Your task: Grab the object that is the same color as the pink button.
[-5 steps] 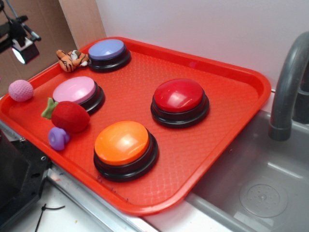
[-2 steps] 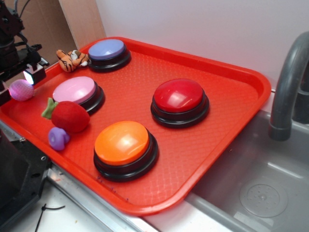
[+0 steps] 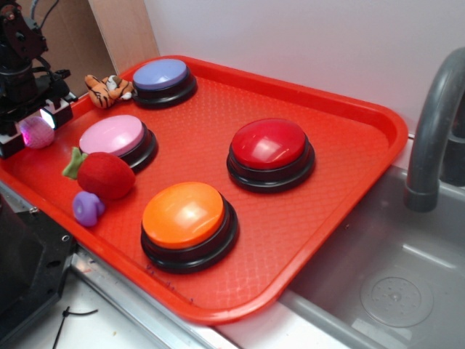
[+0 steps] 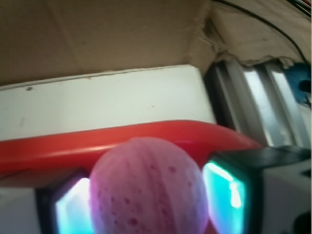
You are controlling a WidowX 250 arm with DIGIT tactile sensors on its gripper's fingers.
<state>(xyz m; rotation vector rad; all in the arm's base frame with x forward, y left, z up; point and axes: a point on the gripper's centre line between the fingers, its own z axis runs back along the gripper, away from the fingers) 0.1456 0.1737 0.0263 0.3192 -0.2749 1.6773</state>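
Wrist view is showing the small pink bumpy ball [image 4: 146,187] sitting between the black gripper [image 4: 146,197] fingers, which are flanking it; whether they are clamping it, I cannot tell. It is resting at the far-left edge of the red plastic tray [image 3: 349,182], left of the light-pink glossy dome button [image 3: 112,135], so reaching looks done, with gripping and lifting left.

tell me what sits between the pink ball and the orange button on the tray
In the exterior view, the red plush strawberry and the small purple toy lie between the pink ball, which sits at the end effector, and the orange button.
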